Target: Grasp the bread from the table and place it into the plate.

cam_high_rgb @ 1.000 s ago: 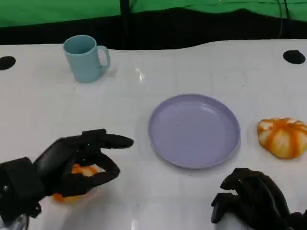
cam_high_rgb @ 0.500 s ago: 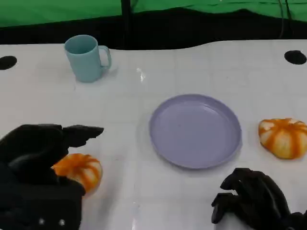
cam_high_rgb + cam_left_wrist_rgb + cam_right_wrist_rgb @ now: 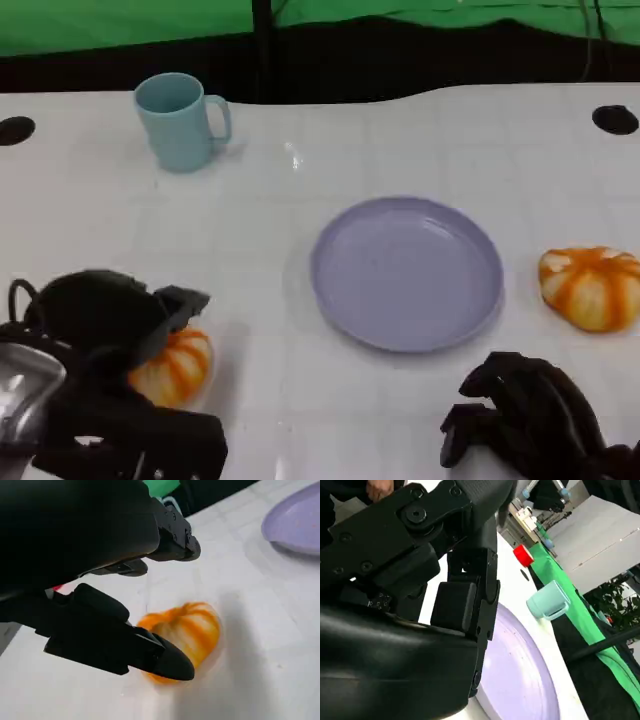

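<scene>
An orange, pumpkin-shaped bread lies on the white table at the near left, and it appears blurred in the left wrist view. My left hand hovers over its left side with fingers spread; they pass above and beside the bread without closing on it. The lavender plate sits empty at the table's centre, to the right of this bread. My right hand hovers near the front right edge with its fingers curled in and nothing in them. The plate's rim lies just beyond it.
A second orange bread lies right of the plate. A light blue mug stands at the back left, with its handle to the right. Dark round holes mark the table's far corners. A green and black backdrop runs behind the table.
My left hand has drawn back toward the near left and turned, uncovering more of the bread, which stays on the table. The right hand has not moved.
</scene>
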Available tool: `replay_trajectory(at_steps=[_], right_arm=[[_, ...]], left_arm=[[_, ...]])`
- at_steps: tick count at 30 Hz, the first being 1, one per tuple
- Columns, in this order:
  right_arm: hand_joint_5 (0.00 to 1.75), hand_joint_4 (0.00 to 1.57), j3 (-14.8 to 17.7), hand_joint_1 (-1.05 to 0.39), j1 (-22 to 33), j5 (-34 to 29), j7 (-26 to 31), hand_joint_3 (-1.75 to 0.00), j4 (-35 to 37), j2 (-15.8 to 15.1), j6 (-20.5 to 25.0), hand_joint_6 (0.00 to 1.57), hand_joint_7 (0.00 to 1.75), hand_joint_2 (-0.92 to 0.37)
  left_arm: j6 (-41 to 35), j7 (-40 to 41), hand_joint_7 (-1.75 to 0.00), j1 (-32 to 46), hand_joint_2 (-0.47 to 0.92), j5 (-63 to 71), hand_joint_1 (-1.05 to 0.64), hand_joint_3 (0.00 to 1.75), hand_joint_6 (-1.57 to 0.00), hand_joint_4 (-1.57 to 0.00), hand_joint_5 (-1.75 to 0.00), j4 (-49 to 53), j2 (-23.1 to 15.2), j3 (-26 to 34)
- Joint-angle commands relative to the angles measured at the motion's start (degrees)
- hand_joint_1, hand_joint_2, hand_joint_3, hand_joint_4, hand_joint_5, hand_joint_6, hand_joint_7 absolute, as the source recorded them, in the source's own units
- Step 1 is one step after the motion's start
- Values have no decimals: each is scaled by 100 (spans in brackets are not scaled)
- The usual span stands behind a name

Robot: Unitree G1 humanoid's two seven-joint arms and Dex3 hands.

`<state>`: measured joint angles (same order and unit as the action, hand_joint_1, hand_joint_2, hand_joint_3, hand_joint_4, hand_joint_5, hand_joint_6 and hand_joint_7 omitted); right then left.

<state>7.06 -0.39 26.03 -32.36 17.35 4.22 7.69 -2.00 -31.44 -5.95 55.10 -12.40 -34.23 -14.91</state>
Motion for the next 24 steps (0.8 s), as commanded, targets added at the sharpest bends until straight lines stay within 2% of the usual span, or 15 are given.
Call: replay_trajectory(at_steps=[1,11,17,18,19,20,22,24], right_arm=[[78,156,16,-103,51,37,78,0,-100,-22,55,157,39,-72],[79,155,0,-103,94,46,23,0,-133,-49,44,157,37,-72],[79,155,9,-104,114,53,-22,0,-133,-57,13,157,37,-73],[78,155,17,-104,121,58,7,0,-148,-44,35,157,37,-72],[78,155,21,-104,127,58,23,0,-155,-37,41,157,37,-72],[78,155,23,-104,134,60,22,0,-159,-34,37,157,37,-72],[78,156,24,-103,139,59,7,0,-157,-32,18,157,37,-73],[78,156,27,-103,137,51,-11,-1,-145,-41,-2,157,37,-73]], left_arm=[[-105,96,0,-342,83,207,-71,0,-19,-28,-5,645,112,-299],[-250,788,-1,-949,82,586,-70,0,-23,-34,-6,2302,448,-952],[-189,1393,-2,-1174,86,456,-56,1,-31,-53,-13,3203,636,-1191],[-125,1450,-3,-1217,88,424,-48,5,-45,-60,-80,3320,632,-1234],[-61,1501,-4,-1271,90,406,-43,11,-59,-58,-133,3443,625,-1287],[-29,1540,-6,-1328,91,389,-40,18,-71,-60,-149,3565,636,-1335],[-7,1603,-9,-1404,92,353,-37,33,-93,-59,-166,3706,647,-1400],[108,1828,-10,-1419,92,237,-36,41,-101,-57,-172,3759,631,-1395]])
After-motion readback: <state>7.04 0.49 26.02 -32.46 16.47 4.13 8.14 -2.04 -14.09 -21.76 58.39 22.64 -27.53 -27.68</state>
